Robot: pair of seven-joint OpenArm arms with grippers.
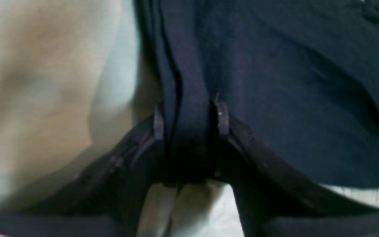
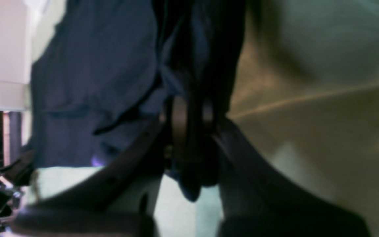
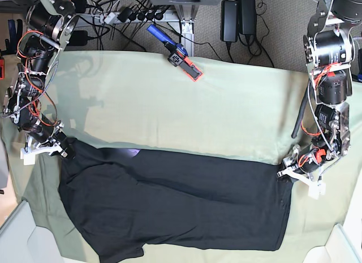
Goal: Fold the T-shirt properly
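The T-shirt (image 3: 175,209) lies spread on the pale green cloth (image 3: 226,116), one far corner clamped by the right gripper, the left gripper (image 1: 191,115) still closing on the other; both should lift level and together. The blurred wrist views show bunched fabric apparently between the jaws, detail the base view lacks.

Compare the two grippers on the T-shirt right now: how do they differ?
The left gripper is still closing on a thick fold of the T-shirt, fingers standing apart; the right gripper clamps a thinner bunch, fingers nearly together. In the base view the left is about to grip the right-hand corner, the right holds the left-hand corner. Only the right grips the far edge so far.
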